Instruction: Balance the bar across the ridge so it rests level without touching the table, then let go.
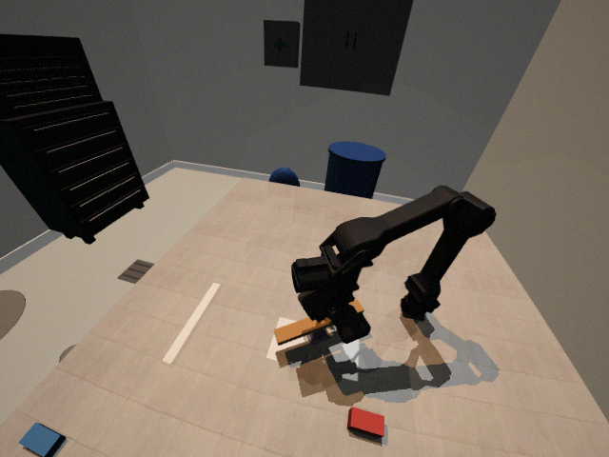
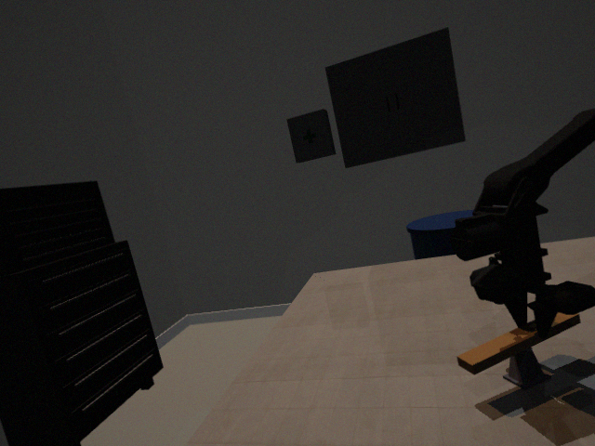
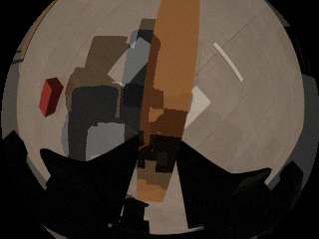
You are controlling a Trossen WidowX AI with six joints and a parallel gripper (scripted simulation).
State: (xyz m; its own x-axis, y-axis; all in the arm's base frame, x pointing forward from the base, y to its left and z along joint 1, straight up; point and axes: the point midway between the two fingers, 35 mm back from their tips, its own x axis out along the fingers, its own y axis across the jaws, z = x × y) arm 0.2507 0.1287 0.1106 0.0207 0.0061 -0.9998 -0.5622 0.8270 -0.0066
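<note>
Our end effector (image 2: 532, 331) points straight down and is clenched on the orange bar (image 2: 490, 351), gripping it somewhere near the middle of its length, with a finger on each long edge. In the exterior view the bar sits above the dark ridge (image 2: 522, 368), which stands on a pale base plate (image 1: 278, 339) on the counter (image 1: 236, 305). We cannot tell from any view whether the bar's underside is already touching the ridge crest or hangs just over it. Both ends of the bar are off the counter.

We judge that we are in the placing step: the bar is carried over the ridge, crossing it, but not yet released. Whether it is truly level is hard to read, since the cameras themselves are tilted.

The next move calls for settling the bar gently onto the crest with its midpoint over the ridge, checking neither end dips, then opening the fingers evenly and lifting straight up so we do not nudge it off balance.
</note>
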